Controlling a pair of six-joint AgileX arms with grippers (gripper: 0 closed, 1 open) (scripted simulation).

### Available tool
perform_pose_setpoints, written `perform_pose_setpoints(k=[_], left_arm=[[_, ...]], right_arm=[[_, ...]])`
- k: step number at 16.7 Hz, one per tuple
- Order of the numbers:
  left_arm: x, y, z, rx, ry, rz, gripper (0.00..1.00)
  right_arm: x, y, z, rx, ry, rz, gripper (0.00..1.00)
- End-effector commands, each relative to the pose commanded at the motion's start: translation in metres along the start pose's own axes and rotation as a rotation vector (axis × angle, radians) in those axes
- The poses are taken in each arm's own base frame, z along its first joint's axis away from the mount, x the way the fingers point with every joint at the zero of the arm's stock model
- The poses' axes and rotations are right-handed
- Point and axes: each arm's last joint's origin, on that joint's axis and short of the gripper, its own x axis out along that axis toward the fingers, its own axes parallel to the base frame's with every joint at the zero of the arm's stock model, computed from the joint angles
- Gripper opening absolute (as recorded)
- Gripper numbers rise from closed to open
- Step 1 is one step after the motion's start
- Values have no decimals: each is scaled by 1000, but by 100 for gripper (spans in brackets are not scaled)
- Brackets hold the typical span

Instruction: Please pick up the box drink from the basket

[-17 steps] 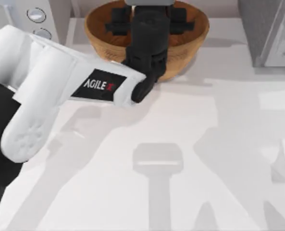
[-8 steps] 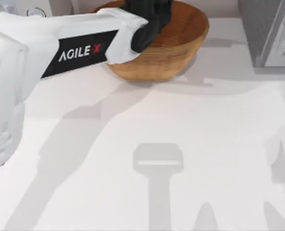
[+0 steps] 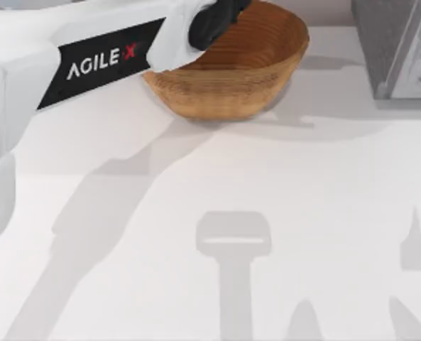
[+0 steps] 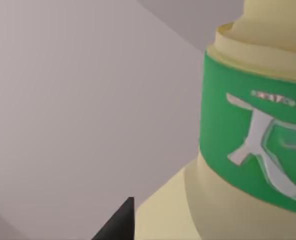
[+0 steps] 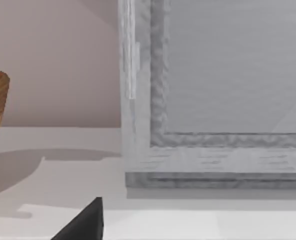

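One basket (image 3: 231, 71) of smooth orange-brown wood, round and bowl-shaped, stands on the white table (image 3: 267, 185) near its far edge; all places below are given from it. Left arm (image 3: 89, 60): white with a black band, reaches in from the left across the near-left rim of the basket, its black wrist above the bowl. Box drink (image 4: 247, 150): pale yellow with a green neck band, seen close before the left wrist camera, a dark fingertip (image 4: 119, 225) just beside it; whether the fingers are closed on it cannot be told. Grey framed cabinet (image 3: 398, 46): to the right of the basket, well apart.
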Motion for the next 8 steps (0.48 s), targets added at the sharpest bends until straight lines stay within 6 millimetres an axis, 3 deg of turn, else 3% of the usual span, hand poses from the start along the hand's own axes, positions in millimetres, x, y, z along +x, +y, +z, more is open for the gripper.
perform_pose_setpoints(k=[4, 8], left_arm=[[-2, 7, 0, 14, 15, -1, 0], [-25, 47, 25, 29, 37, -5, 0]], right_arm=[[0, 0, 0, 0, 0, 0, 100], [0, 0, 0, 0, 0, 0, 100]])
